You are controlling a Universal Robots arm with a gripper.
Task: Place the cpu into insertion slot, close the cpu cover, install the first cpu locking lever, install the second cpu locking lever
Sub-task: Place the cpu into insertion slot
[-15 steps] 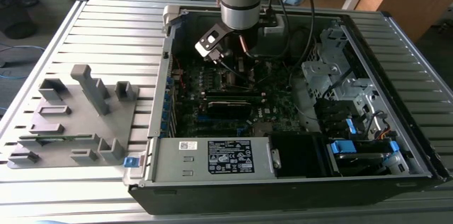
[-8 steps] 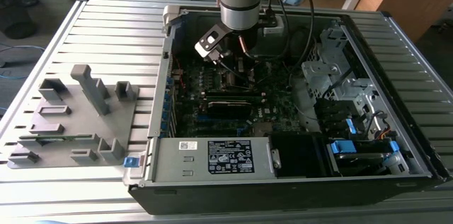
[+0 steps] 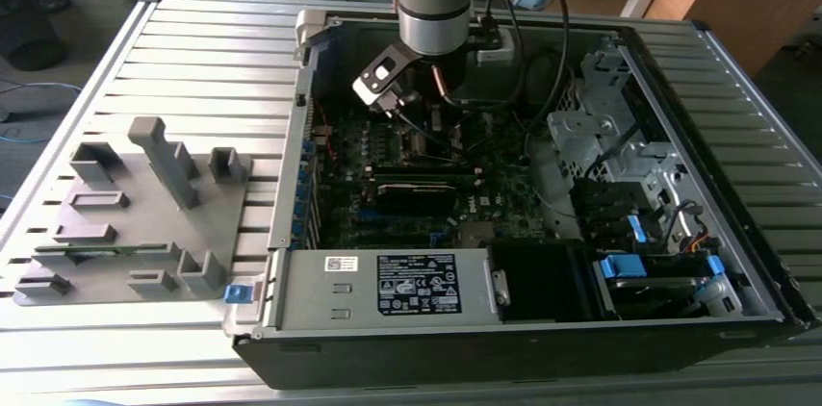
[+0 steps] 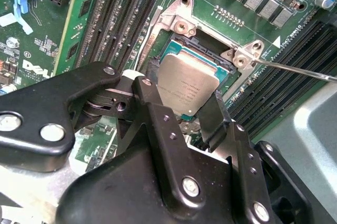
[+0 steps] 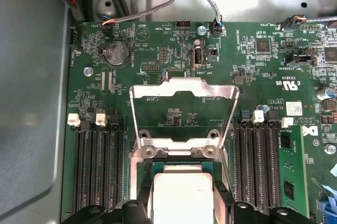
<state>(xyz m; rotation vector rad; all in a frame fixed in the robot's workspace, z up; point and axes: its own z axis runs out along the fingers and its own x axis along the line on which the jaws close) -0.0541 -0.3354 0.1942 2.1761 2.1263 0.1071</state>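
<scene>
While cpu cover (image 5: pixel 184 91) is standing open, gripper (image 4: pixel 183 88) is clamping the cpu (image 4: pixel 192 79) betw. its fingers. Chip's hovering right over insertion slot (image 4: pixel 208 44).

cpu cover (image 5: pixel 184 88) raised clear of insertion slot (image 4: pixel 202 44), pincer (image 4: pixel 183 95) gripping cpu (image 4: pixel 185 77) at it, memory slots (image 5: pixel 97 176) flanking
</scene>
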